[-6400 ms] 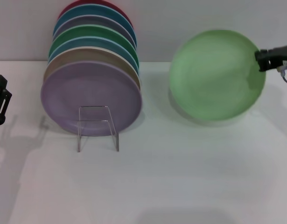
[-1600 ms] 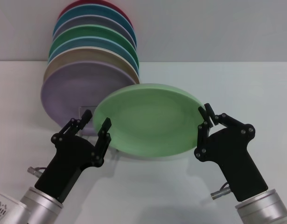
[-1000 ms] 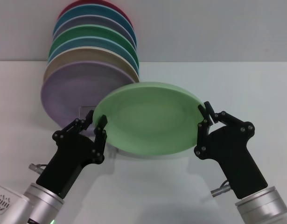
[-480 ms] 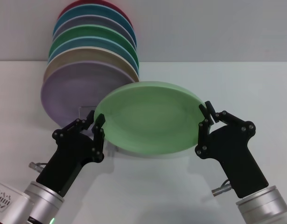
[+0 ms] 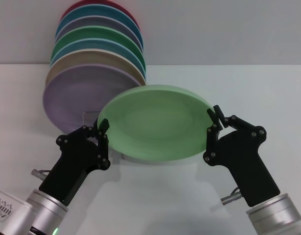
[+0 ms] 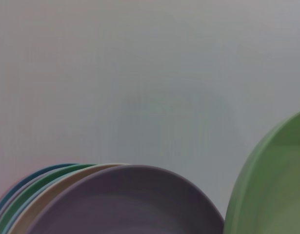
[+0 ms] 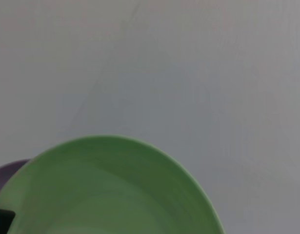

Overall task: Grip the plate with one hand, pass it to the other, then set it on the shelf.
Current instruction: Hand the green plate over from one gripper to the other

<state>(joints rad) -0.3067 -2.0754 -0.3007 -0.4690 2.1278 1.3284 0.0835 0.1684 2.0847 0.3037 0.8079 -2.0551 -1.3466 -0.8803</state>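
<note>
Plate [image 5: 155,122] hangs tilted above the table between both grippers, just in front of the lilac plate [image 5: 86,95] and partly hiding the shelf. You have the right gripper [image 5: 212,123] clamped on one rim and the left gripper [image 5: 102,131] closed on the opposite rim. Release the right too early, before the left holds firmly, and the plate may tip, drop, or knock the stack.

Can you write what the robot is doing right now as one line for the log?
stage: handover | plate: held in air, in front of racked plates | right gripper: shut on plate rim | left gripper: shut on opposite rim
</note>
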